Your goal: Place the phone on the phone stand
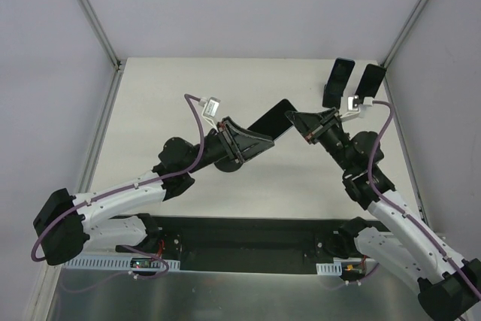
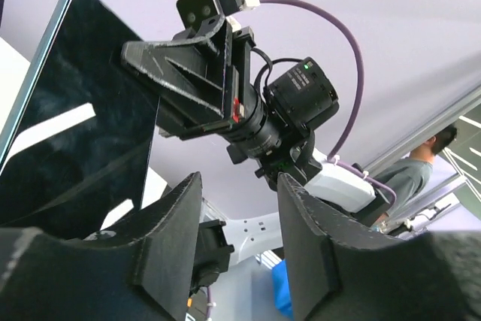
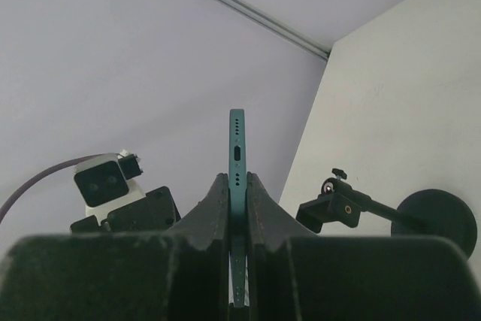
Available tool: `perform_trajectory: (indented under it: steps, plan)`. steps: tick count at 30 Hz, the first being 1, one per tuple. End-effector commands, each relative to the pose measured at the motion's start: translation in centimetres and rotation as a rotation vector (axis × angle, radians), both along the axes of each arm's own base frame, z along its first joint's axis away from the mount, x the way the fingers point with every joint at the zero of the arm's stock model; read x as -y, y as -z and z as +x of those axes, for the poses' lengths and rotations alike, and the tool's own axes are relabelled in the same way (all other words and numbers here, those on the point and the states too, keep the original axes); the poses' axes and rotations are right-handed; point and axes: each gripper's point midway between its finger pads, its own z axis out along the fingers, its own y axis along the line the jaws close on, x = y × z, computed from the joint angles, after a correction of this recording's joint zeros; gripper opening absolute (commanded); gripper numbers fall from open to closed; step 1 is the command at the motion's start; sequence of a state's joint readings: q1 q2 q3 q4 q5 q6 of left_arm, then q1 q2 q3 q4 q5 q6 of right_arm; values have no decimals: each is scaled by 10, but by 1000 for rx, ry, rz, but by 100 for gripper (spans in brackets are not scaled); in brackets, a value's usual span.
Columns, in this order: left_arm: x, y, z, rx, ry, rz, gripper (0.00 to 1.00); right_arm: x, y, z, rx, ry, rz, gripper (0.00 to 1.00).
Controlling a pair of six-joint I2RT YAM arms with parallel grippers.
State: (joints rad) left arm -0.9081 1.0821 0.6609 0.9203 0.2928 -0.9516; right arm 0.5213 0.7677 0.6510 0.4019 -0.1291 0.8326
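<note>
The phone [image 1: 272, 119], dark-screened with a teal edge, is held off the table between the two arms. My right gripper [image 1: 299, 122] is shut on it; in the right wrist view the fingers [image 3: 218, 201] clamp the phone [image 3: 237, 140] edge-on. My left gripper [image 1: 259, 140] is open and empty, just below and left of the phone. In the left wrist view its fingers [image 2: 169, 238] stand apart, with the phone [image 2: 68, 133] to their left. The black phone stand [image 1: 338, 84] stands under my left gripper, with its round base [image 3: 436, 223] on the table.
Two black tilted pieces stand at the back right, near the right wall. Metal frame posts [image 1: 98, 28] rise at the back corners. A black rail [image 1: 240, 234] runs along the near edge between the arm bases.
</note>
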Motion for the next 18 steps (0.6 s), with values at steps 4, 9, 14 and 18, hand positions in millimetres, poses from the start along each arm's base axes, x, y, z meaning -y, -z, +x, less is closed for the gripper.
perform_trajectory:
  steps: [4, 9, 14, 18]
  plan:
    - [-12, -25, -22, 119, -61, -127, 50, 33, -32, -9, 105, 166, 46, 1]
    - [-28, 5, -13, 23, -179, -22, 64, 43, -47, -19, 148, 185, 58, 1]
    - [-24, 21, -2, -65, -210, 12, 56, 44, -63, -28, 177, 161, 120, 1]
    - [-13, 14, -3, -75, -171, -15, 56, 46, -70, -34, 200, 153, 145, 1]
